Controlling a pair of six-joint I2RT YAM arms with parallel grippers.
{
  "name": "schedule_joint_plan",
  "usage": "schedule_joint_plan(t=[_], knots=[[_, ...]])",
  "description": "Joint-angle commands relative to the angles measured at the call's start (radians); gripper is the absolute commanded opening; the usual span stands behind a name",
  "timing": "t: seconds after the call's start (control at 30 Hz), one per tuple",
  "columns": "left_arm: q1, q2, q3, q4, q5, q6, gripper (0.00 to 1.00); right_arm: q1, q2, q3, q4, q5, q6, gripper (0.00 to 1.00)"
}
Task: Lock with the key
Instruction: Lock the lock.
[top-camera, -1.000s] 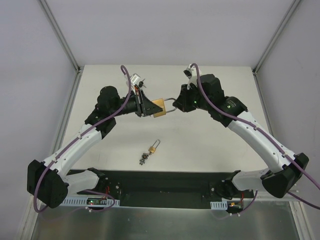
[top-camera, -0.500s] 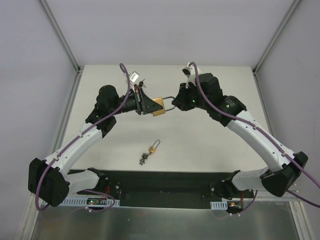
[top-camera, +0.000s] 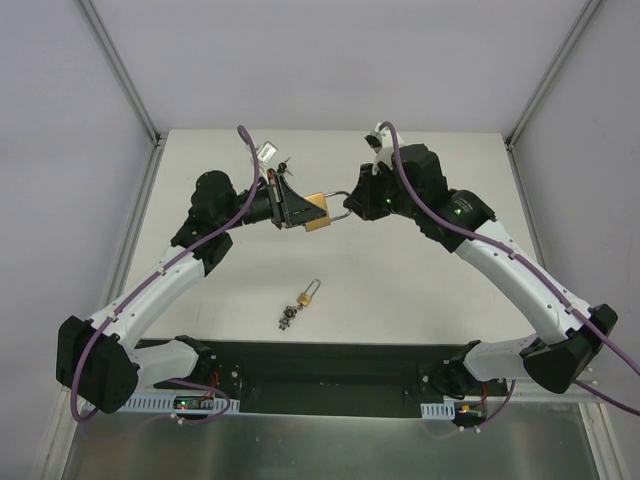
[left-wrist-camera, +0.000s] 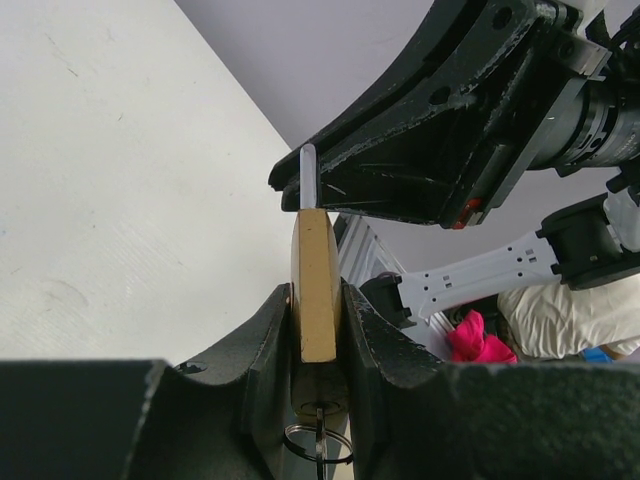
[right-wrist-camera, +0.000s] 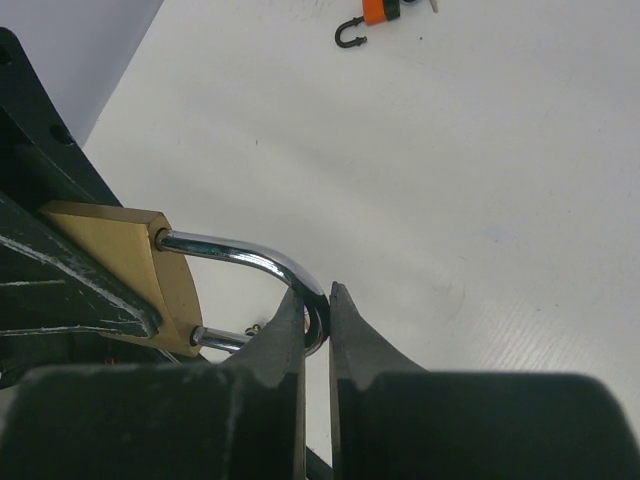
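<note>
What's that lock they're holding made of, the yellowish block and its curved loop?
The padlock body looks like brass: dull golden yellow, matte face. The shackle looks like polished or chrome-plated steel: silvery, with bright highlights along its curve. Looks alone cannot confirm either.

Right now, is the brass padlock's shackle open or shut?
Shut, apparently: both shackle legs enter the brass padlock body in the right wrist view. Latched or not, cannot tell.
</note>
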Motion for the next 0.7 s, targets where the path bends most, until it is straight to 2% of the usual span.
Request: schedule_joint_plan(t=[0.0,0.67], knots=[[-0.026,0.004,0.012,0.203,-0.004,-0.017,0.00,0.113,0.010,0.060,0.156,-0.278,0.114,0.01],[-0.060,0.049,0.038,0.214,0.011,0.036,0.00,0.158,-0.003,0.049,0.265,-0.462,0.160,0.01]])
